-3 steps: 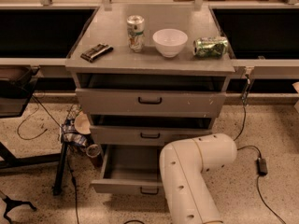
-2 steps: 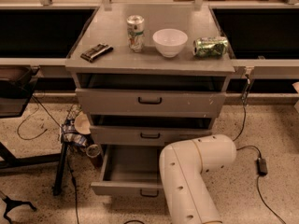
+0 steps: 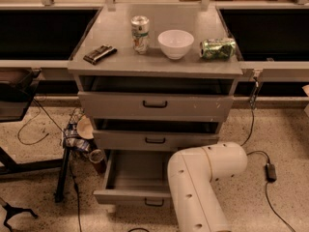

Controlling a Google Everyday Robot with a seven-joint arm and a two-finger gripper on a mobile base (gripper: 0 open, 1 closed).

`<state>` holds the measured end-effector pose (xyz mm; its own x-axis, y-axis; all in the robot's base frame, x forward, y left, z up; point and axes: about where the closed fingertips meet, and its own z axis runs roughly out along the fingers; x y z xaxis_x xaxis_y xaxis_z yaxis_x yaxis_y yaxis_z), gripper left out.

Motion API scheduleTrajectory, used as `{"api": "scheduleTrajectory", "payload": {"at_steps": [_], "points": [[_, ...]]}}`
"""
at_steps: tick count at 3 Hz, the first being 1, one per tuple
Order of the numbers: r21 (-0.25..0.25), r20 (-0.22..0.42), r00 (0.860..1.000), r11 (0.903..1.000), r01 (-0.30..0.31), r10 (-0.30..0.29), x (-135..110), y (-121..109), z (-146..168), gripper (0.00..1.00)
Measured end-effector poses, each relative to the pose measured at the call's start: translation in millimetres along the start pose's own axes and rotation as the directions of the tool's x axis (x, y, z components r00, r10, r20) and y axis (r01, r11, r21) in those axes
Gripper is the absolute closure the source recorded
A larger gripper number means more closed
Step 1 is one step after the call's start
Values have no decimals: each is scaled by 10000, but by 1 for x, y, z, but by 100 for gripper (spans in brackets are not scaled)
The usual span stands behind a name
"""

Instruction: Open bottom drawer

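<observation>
1. My two-finger gripper is out of sight. Only the bulky white links of my arm (image 3: 203, 178) show, rising from the lower edge of the view and bending at a rounded elbow in front of the cabinet's lower right. I cannot tell what state the gripper is in.
2. The bottom drawer (image 3: 130, 197), the lowest grey metal drawer with a shallow plain front, stands pulled well out from the cabinet, and its grey inside (image 3: 137, 170) is in plain view.
3. Its small black bar handle (image 3: 154, 203) sits on the front just left of my arm, which covers the drawer's right end.
4. Above it are the middle grey drawer (image 3: 154, 140) and the taller top grey drawer (image 3: 154, 104), each with a black handle and a dark gap above its front.
5. On the flat grey cabinet top (image 3: 116, 33) a silver drink can (image 3: 140, 34) stands upright, with a white round bowl (image 3: 175, 43) just to its right.
6. A green drink can (image 3: 217, 48) lies on its side near the top's right edge, and a dark flat packet (image 3: 99, 53) lies near the left edge.
7. On the speckled floor (image 3: 285, 129) to the right, a black cable leads to a small black power brick (image 3: 271, 172).
</observation>
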<state>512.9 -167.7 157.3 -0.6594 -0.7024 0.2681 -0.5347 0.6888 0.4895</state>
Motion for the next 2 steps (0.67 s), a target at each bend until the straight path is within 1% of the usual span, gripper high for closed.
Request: {"api": "scheduleTrajectory", "payload": {"at_steps": [1,2], "points": [[0,0,10000,10000,3,-3,0,0,0,0],[18,-45,9983,9983,578,-578,-4,6,5,0]]}}
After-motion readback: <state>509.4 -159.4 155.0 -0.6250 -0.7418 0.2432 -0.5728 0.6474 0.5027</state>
